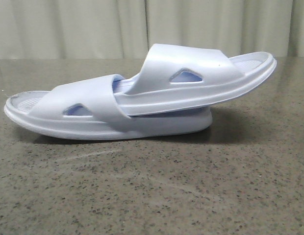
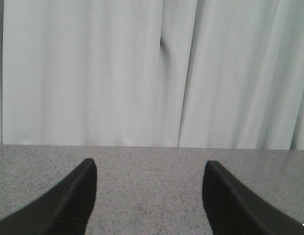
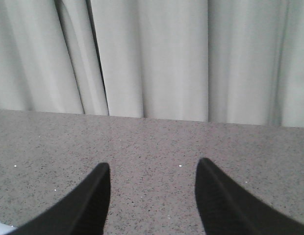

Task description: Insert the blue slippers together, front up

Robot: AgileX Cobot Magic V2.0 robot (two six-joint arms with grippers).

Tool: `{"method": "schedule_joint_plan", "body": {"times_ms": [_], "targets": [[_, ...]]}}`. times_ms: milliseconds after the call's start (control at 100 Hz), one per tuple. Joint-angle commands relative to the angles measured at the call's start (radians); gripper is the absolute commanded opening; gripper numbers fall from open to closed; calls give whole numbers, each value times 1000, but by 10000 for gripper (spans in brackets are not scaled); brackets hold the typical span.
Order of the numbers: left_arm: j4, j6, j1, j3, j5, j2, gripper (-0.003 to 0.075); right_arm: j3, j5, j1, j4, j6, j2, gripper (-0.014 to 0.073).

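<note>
- Lying nearest, side-on across the speckled grey stone table (image 1: pixel 152 196): pale lavender-blue foam slippers (image 1: pixel 142 103), one tucked under the other's strap, seemingly light, springy, best gripped by thick sole edge.
- Hovering empty, jaws spread: left gripper (image 2: pixel 149 196), right gripper (image 3: pixel 152 200).
- Hanging behind: white pleated curtain (image 1: pixel 93 24).

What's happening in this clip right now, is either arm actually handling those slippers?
Neither arm is. The two pale lavender-blue foam slide slippers lie nested on the speckled grey stone table: one slipper's end is tucked under the other's wide strap, both footbeds facing up. The left gripper and right gripper are open with nothing between the fingers, facing bare tabletop and the pale curtain.
</note>
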Motion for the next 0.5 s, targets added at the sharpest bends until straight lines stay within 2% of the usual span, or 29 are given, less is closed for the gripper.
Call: {"method": "schedule_joint_plan", "body": {"times_ms": [0,190,490], "targets": [[-10,1,-4,34,-17,-53,414,16,-80,-6,-13,-39,-64,336],[-10,1,-4,177,-135,-173,414,146,-154,-6,-15,-75,-227,336],[-15,1,-4,235,-118,-263,414,269,-90,-6,-23,-83,-418,335]]}}
